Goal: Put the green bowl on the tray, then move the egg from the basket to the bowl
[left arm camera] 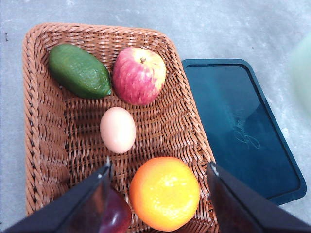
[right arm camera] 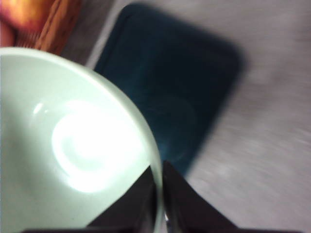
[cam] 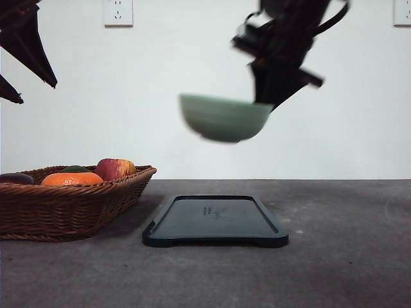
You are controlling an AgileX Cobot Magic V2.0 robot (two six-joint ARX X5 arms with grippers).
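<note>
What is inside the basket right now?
The basket holds an egg, an apple, an orange and a green fruit. A dark red item is partly hidden behind the left gripper.

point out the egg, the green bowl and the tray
egg [left arm camera: 118, 129]: left wrist view, middle of its shell.
green bowl [cam: 221, 120]: front view, outer wall, held in the air.
tray [cam: 192, 221]: front view, bare flat floor.

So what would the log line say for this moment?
right gripper: shut on green bowl, airborne above tray | left gripper: open over basket | egg: in basket
</note>
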